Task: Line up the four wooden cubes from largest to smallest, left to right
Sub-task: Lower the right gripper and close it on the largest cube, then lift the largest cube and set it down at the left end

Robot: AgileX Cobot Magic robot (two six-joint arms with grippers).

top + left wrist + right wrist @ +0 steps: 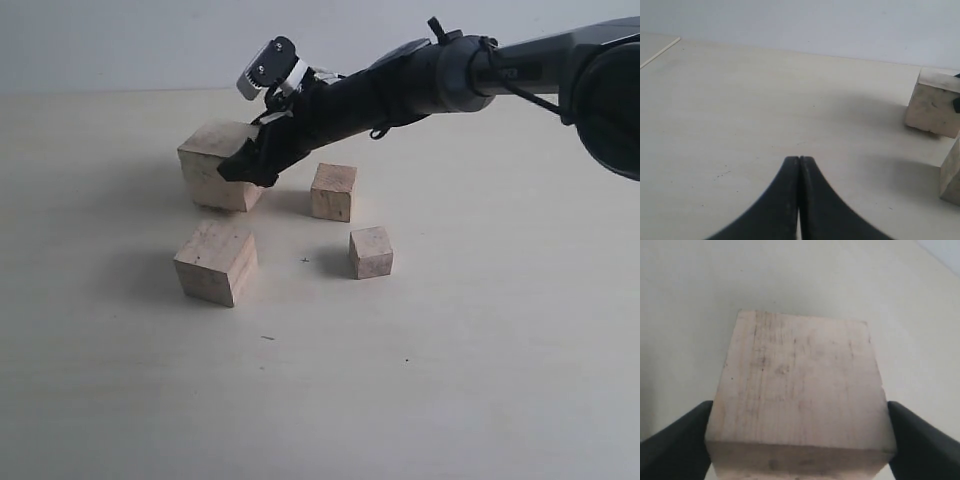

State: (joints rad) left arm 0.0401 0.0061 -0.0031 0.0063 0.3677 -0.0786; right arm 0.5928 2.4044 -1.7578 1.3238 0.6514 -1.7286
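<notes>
Pale tabletop (450, 380) runs back to a blank white wall (120, 40). The right gripper (248, 168) reaches across to the far left and is clamped on the largest cube (215, 165), one finger against each side. The left gripper (799, 160) idles with its fingers pressed together. The second-largest cube (215, 262) sits near left, the third cube (333, 191) and the smallest cube (371, 252) to the right. The hold looks confined to the block's near end (seemingly), so it could pivot or slip, and the forearm may nudge the third cube.
</notes>
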